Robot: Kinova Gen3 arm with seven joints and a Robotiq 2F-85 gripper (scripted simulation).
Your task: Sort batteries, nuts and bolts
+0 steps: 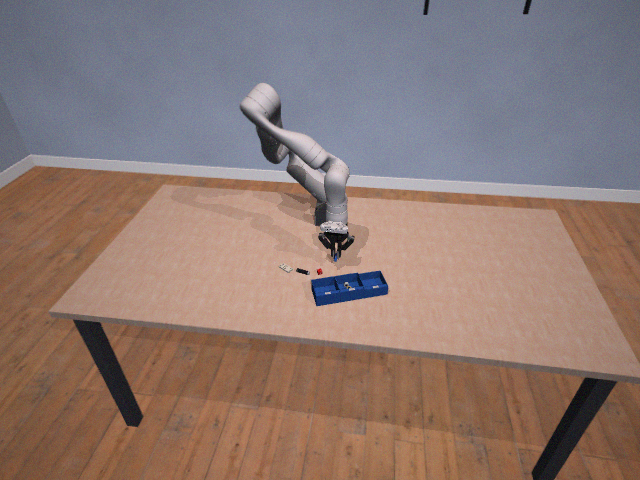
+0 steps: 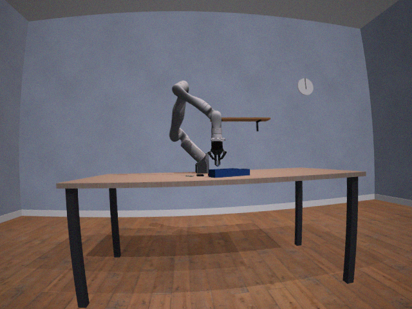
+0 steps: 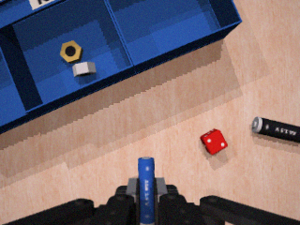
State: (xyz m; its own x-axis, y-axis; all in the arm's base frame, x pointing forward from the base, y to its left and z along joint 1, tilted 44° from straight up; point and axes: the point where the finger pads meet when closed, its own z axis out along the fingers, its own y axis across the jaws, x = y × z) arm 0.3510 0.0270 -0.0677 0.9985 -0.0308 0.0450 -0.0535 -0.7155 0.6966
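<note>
Nearest the front edge of the table [image 1: 155, 289], about midway along it, stands the blue bin tray [image 1: 379, 290] with its three compartments side by side. The middle compartment already holds a brass nut [image 3: 70, 51] and a small grey metal piece [image 3: 84, 68], also a nut. The white labels on the tray are too small to read, so which compartment is B cannot be told; since nuts belong in K, the middle one is likely K.

Just behind the tray, toward the left edge, lie a red die [image 3: 214, 142], a black battery [image 3: 277, 129] and, farther left, a small pale flat thing [image 1: 285, 267] too small to identify.

Behind the tray, the gripper [image 3: 146, 206] hangs above the tabletop with its fingers clamped on a blue battery [image 3: 145, 187], which points toward the tray.

The step in hand looks like the carry: the blue battery is gripped and lifted, not yet over any bin. The next move calls for bringing it above compartment B, not the one with the nuts, then releasing. The black battery appears to remain after that; the die should be left alone.
</note>
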